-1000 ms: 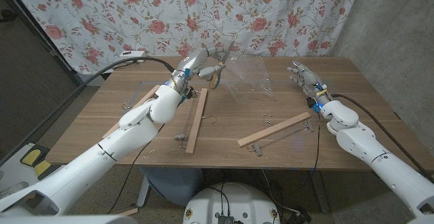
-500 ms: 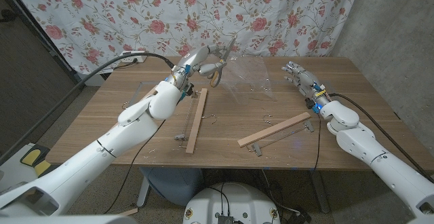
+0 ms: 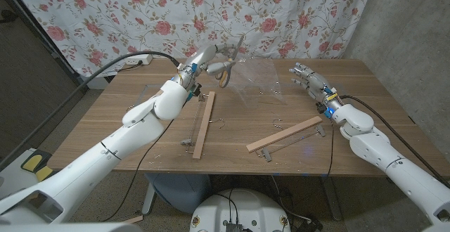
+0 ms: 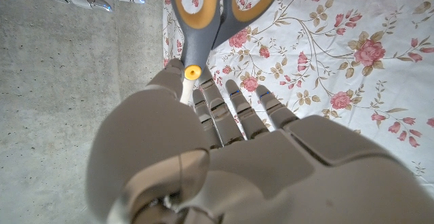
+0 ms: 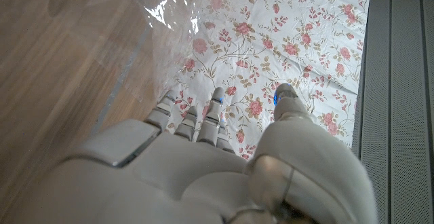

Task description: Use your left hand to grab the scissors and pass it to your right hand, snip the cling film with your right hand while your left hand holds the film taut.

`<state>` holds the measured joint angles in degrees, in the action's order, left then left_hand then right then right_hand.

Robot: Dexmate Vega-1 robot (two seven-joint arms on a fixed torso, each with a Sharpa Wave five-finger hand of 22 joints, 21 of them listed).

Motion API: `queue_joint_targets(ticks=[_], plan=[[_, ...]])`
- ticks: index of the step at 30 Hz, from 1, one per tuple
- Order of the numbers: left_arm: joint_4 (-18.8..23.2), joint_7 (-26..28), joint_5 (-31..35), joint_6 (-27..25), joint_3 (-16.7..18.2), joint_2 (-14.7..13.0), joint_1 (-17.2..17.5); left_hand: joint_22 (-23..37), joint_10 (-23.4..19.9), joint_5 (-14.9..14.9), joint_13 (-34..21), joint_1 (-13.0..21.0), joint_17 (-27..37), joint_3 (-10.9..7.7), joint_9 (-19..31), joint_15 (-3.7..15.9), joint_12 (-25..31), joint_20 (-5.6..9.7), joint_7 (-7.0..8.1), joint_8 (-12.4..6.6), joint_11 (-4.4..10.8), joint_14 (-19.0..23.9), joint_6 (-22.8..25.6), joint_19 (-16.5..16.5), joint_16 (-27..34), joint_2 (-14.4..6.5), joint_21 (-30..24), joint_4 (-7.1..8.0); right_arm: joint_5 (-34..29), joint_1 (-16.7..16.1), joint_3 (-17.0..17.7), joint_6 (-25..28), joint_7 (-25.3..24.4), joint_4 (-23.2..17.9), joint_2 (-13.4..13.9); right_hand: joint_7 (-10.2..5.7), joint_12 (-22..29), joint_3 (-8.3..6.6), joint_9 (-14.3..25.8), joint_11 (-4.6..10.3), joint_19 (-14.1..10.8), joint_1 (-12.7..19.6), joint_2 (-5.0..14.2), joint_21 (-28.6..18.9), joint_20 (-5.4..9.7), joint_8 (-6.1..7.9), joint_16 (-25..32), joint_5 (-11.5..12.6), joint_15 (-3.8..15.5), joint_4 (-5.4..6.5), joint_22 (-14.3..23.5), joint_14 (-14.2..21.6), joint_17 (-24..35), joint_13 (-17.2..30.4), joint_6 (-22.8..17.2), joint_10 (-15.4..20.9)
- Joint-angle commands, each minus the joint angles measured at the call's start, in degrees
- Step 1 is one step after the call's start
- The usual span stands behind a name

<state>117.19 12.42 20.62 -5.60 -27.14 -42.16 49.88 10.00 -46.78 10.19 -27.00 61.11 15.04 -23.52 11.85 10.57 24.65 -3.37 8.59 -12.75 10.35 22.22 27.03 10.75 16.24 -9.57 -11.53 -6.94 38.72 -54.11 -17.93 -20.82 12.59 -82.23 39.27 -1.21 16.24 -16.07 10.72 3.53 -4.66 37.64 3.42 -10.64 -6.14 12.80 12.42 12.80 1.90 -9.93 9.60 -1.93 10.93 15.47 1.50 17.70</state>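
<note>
Above the table's far edge, the left hand [image 3: 204, 59] holds the scissors [image 3: 226, 71] up in the air.
Orange handles [image 4: 203, 7] point away from its fingers [image 4: 224, 112], beside the clear film [image 3: 256, 74] that stands over the table [image 3: 140, 130]. Right hand [image 3: 311, 79] hovers well apart near the far right side, released, fingers spread, holding nothing, its arm reaching in from the near right corner.

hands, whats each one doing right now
Left hand: holding the scissors up over the table.
Right hand: open, holding nothing, fingers apart.
</note>
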Motion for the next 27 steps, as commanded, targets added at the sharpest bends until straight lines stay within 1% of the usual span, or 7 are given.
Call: queue_joint_targets(ticks=[1, 2, 6, 12, 15, 18, 27], plan=[[-0.1, -1.1, -0.7, -0.6, -0.9, 0.6, -1.9, 0.2, -3.0, 0.2, -0.2, 0.3, 0.3, -0.41, 0.2, 0.9, 0.4, -0.32, 0.11, -0.37, 2.48, 0.4, 0.4, 0.2, 0.0, -0.6, 0.0, -0.13, 0.5, -0.8, -0.1, -1.2, 2.8, -0.8, 1.1, -2.12, -0.9, -0.27, 0.2, -1.91, 0.5, 0.6, -0.31, -0.1, -0.57, 1.27, -0.4, -0.1, 0.37, 0.75, 0.2, -1.4, 0.2, 0.6, -4.1, -1.4], [-0.2, -1.2, -0.8, -0.7, -1.0, 0.8, -2.1, 0.2, -3.0, 0.2, -0.2, 0.3, 0.3, -0.41, 0.2, 0.91, 0.4, -0.34, 0.11, -0.36, 2.48, 0.4, 0.4, 0.2, 0.1, -0.6, 0.0, -0.13, 0.4, -0.8, -0.2, -1.2, 3.0, -0.9, 1.2, -3.15, -1.1, -0.25, 0.3, -2.52, 0.4, 0.6, -0.31, -0.1, -0.67, 1.95, -0.3, -0.2, -0.43, 0.97, 0.2, -1.5, 0.2, 0.8, -6.6, -1.6], [-0.7, -1.2, -2.0, -0.6, -1.0, 1.5, -2.5, 0.2, -3.0, 0.2, -0.3, 0.3, 0.4, -0.42, 0.2, 0.95, 0.4, -0.37, 0.13, -0.32, 2.48, 0.5, 0.3, 0.2, 0.1, -0.6, 0.1, -0.15, 0.4, -1.2, -0.2, -1.4, 3.5, -1.2, 1.6, -4.06, -2.3, -0.05, 0.6, -4.45, 0.8, 0.4, -0.44, -0.1, -1.11, 3.33, -0.4, -0.5, -1.76, 1.32, 0.2, -2.3, 0.3, 0.9, -11.9, -3.8], [-0.9, -1.0, -1.8, -0.6, -1.5, 1.7, -3.1, 0.2, -3.0, 0.2, -0.3, 0.3, 0.4, -0.43, 0.3, 0.95, 0.3, -0.31, 0.11, -0.26, 2.48, 0.4, 0.3, 0.2, 0.1, -0.6, 0.0, -0.18, -0.1, -1.7, -0.3, -1.3, 3.0, -2.0, 2.0, -3.7, -4.1, 0.26, 0.8, -6.05, 2.7, -0.1, -0.58, 0.2, -1.04, 3.85, -1.3, -0.8, -2.95, 1.6, 0.2, -5.7, 0.4, 0.5, -15.8, -7.7], [-1.0, -1.1, -2.8, -0.3, -1.5, 2.1, -3.2, 0.2, -3.1, 0.2, -0.3, 0.3, 0.4, -0.44, 0.3, 0.95, 0.3, -0.36, 0.1, -0.27, 2.48, 0.4, 0.3, 0.2, 0.1, -0.6, 0.0, -0.18, 0.0, -1.9, -0.2, -1.7, 2.9, -2.0, 1.8, -5.61, -4.6, 0.28, 1.0, -5.51, 3.3, -0.2, -0.43, 0.1, -0.69, 5.5, -1.2, -1.0, -2.66, 1.63, 0.2, -6.9, 0.5, -0.1, -22.1, -9.5], [-1.1, -1.3, -2.9, -0.4, -1.8, 2.3, -3.5, 0.2, -3.1, 0.2, -0.4, 0.3, 0.4, -0.45, 0.3, 1.01, 0.3, -0.37, 0.1, -0.28, 2.48, 0.4, 0.4, 0.2, 0.1, -0.6, 0.0, -0.21, 0.5, -1.6, -0.4, -1.8, 3.7, -1.7, 1.5, -6.38, -4.8, 0.21, 1.0, -5.18, 3.7, 0.0, -0.29, 0.1, -0.38, 6.46, -1.1, -1.0, -2.43, 1.55, 0.2, -7.4, 0.5, -0.5, -25.9, -10.3], [-0.1, -2.1, -3.0, -1.5, -2.4, 2.4, -4.1, 0.2, -3.2, 0.2, -0.4, 0.3, 0.5, -0.45, 0.3, 0.97, 0.3, -0.45, 0.07, -0.28, 2.48, 0.4, 0.5, 0.2, 0.2, -0.5, 0.0, -0.24, 0.9, -0.6, -1.2, -1.9, 5.9, -0.4, 1.0, -7.53, -5.0, -0.35, 1.3, -5.07, 4.0, 1.0, 0.56, 0.0, 0.28, 8.14, -0.9, -1.0, -1.73, 1.24, 0.2, -7.8, 0.4, -1.2, -32.1, -11.6]])
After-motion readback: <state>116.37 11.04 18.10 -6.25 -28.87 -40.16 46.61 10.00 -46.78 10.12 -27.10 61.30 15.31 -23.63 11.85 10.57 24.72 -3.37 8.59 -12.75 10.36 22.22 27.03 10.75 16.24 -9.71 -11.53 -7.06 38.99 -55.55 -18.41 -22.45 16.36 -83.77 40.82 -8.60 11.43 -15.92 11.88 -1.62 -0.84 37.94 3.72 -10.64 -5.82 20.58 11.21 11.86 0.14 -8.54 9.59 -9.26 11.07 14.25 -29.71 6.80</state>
